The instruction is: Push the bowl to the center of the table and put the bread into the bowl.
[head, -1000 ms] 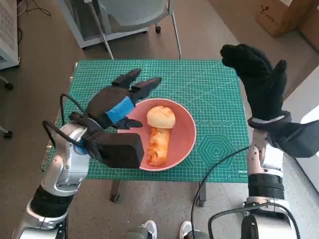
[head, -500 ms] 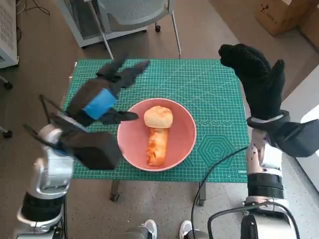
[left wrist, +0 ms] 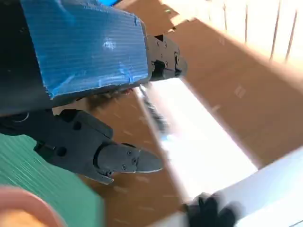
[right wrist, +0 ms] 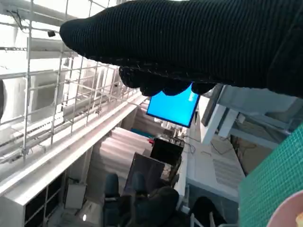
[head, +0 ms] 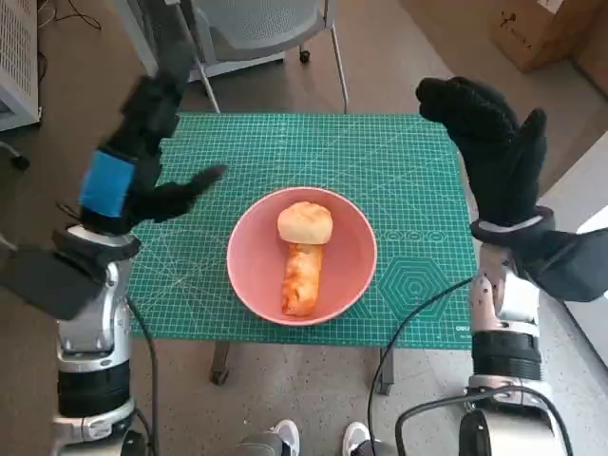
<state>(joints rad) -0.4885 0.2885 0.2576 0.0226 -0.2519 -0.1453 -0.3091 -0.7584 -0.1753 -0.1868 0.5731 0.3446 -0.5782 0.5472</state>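
Bread (head: 302,256) inside pink bowl (head: 249,275) at mid-table, both hands clear.

Your head cam looks steeply down on the green mat (head: 399,180), bowl (head: 347,271) dead centre. Left wrist cam sits tight behind the left hand (left wrist: 80,94), badly blurred, probably aimed at the floor. Right wrist cam tilts up past the glove (right wrist: 199,42). All three share the bowl's rim.

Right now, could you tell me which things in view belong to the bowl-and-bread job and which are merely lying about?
Job:
- pink bowl
- bread, lying in that bowl
- green cutting mat

Lying about:
- grey chair
- cardboard box
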